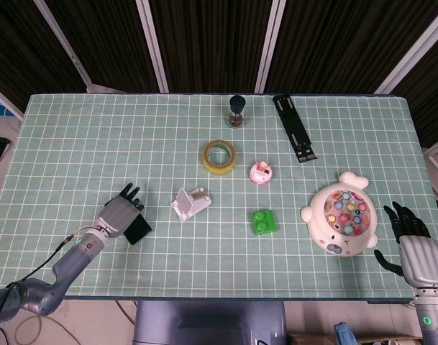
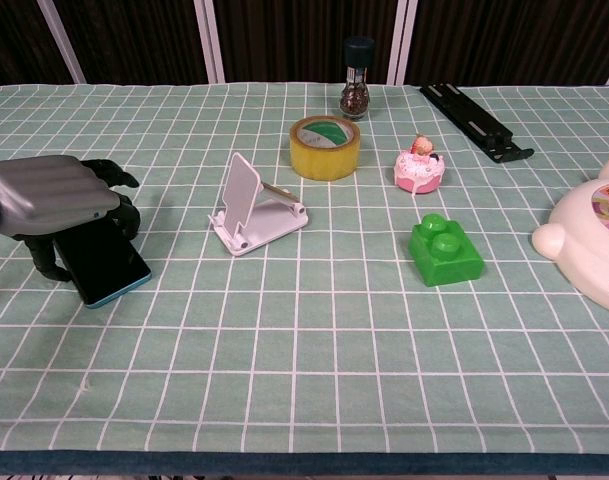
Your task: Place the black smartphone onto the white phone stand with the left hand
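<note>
The black smartphone (image 2: 102, 264) lies on the green checked cloth at the front left, its near corner on the table; the head view shows the smartphone (image 1: 139, 232) too. My left hand (image 2: 50, 199) covers its far half, thumb against its left edge and fingers curled down its right edge, gripping it. In the head view the left hand (image 1: 118, 214) sits on the phone's left end. The white phone stand (image 2: 254, 207) stands empty to the right of the phone, also seen as the stand (image 1: 189, 203). My right hand (image 1: 413, 249) hangs over the table's front right corner, fingers apart and holding nothing.
A yellow tape roll (image 2: 325, 147), a pepper grinder (image 2: 356, 92) and a pink cake toy (image 2: 419, 166) lie behind the stand. A green brick (image 2: 444, 251) sits at centre, a white bear toy (image 1: 341, 221) at right, and a black bracket (image 1: 295, 128) at the back.
</note>
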`<state>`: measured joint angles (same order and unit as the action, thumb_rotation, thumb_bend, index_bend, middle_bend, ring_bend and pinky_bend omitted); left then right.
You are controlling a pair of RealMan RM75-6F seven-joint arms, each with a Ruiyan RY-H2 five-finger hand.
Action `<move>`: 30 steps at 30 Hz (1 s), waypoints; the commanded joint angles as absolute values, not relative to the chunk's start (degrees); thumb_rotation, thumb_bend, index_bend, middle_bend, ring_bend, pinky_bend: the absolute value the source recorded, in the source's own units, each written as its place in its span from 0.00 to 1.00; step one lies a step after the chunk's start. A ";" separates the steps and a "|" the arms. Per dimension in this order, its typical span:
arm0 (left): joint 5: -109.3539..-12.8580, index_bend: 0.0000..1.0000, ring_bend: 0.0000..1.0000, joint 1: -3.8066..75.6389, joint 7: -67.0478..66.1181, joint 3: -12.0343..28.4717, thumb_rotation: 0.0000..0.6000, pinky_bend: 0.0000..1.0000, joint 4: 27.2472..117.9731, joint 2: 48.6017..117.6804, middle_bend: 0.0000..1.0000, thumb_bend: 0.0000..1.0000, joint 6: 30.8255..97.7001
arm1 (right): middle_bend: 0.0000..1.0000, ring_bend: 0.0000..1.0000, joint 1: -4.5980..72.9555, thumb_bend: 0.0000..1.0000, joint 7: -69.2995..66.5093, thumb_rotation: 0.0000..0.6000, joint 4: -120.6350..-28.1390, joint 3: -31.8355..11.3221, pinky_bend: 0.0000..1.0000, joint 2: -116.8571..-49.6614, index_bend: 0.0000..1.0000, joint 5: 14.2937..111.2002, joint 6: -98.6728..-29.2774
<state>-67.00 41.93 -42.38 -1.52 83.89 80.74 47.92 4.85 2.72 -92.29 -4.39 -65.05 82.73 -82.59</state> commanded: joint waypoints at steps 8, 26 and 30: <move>-69.69 0.55 0.09 41.12 -38.60 -2.05 1.00 0.00 83.34 80.33 0.57 0.27 49.52 | 0.00 0.00 4.83 0.36 2.79 1.00 -92.32 -4.35 0.15 -65.02 0.06 82.79 -82.63; -63.43 0.58 0.13 37.39 -29.60 7.69 1.00 0.00 92.74 82.52 0.61 0.31 62.51 | 0.00 0.00 4.79 0.36 2.60 1.00 -92.24 -4.31 0.15 -64.99 0.06 82.91 -82.71; -59.41 0.58 0.13 36.81 -29.88 10.79 1.00 0.00 95.66 85.79 0.60 0.31 66.49 | 0.00 0.00 4.84 0.36 2.46 1.00 -92.12 -4.31 0.15 -65.05 0.06 82.89 -82.61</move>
